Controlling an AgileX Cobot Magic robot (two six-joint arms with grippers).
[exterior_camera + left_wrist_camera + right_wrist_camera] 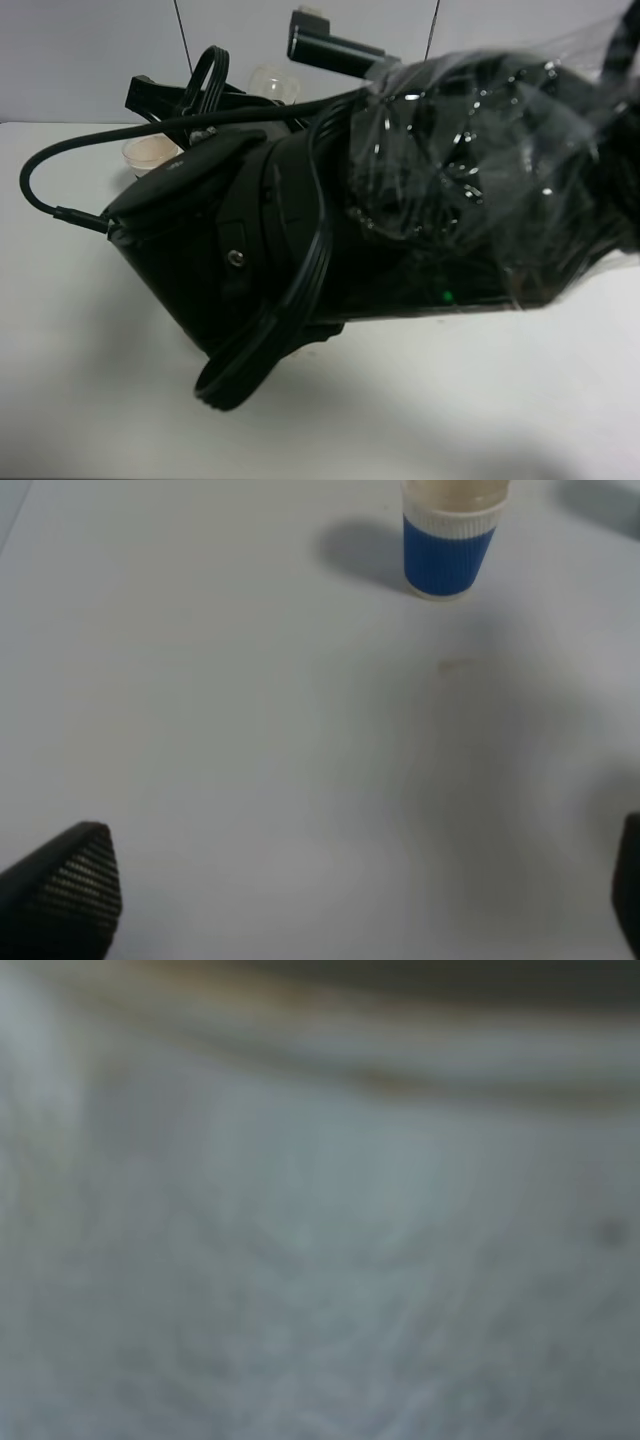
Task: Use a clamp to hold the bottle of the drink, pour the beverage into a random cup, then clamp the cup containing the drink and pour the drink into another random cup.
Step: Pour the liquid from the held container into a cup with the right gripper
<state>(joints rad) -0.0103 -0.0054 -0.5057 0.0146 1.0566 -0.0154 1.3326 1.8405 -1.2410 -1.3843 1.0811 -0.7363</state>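
Observation:
The white paper cup with the blue sleeve [449,542] stands upright on the white table in the left wrist view, its inside pale beige. My left gripper [350,900] hangs well short of it, open wide, one ribbed fingertip [70,885] at each frame edge and nothing between them. In the exterior view a black arm wrapped in clear plastic [400,200] fills most of the frame. Behind it peek a pale cup rim [150,152] and a translucent round rim [272,84]; I cannot tell which vessels these are. The bottle, the beverage and the yellow-green tumbler are hidden. The right wrist view is a grey blur.
A black cable [60,190] loops off the arm to the left. A black bracket-like part [335,48] sticks up at the back. White table [90,380] shows in front of and left of the arm.

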